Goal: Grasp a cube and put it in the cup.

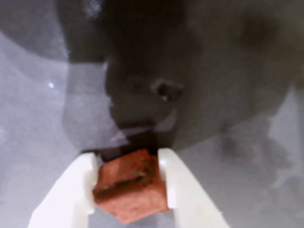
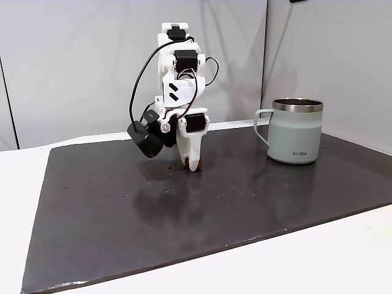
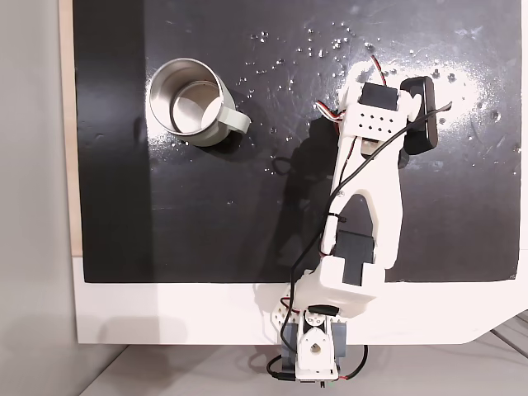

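Between the white fingers of the gripper (image 1: 129,183), low over the dark table (image 2: 184,208), sits the cube (image 1: 129,185), clamped from both sides. Farther off, well apart to the right in a fixed view, stands the cup (image 2: 295,131), upright, mouth open.

White plastic arm (image 3: 371,214), black servos, black cables, black wrist camera (image 2: 146,141)

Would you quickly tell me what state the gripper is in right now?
Gripper: closed on the cube, its white fingers pressing both sides, low over the dark mat.
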`<state>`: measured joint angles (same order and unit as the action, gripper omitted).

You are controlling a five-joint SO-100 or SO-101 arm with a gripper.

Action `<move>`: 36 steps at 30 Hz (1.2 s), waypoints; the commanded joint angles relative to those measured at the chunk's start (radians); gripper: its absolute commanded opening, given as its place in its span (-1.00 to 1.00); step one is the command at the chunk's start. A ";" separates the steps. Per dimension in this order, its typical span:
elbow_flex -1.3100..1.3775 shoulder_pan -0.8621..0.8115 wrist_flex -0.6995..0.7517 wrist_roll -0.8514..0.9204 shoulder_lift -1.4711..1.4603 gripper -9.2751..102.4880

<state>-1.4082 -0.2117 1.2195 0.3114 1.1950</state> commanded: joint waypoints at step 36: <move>0.201 0.202 0.304 -0.156 0.741 -0.82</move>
<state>-1.3039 -0.0322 1.5156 0.1764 1.9021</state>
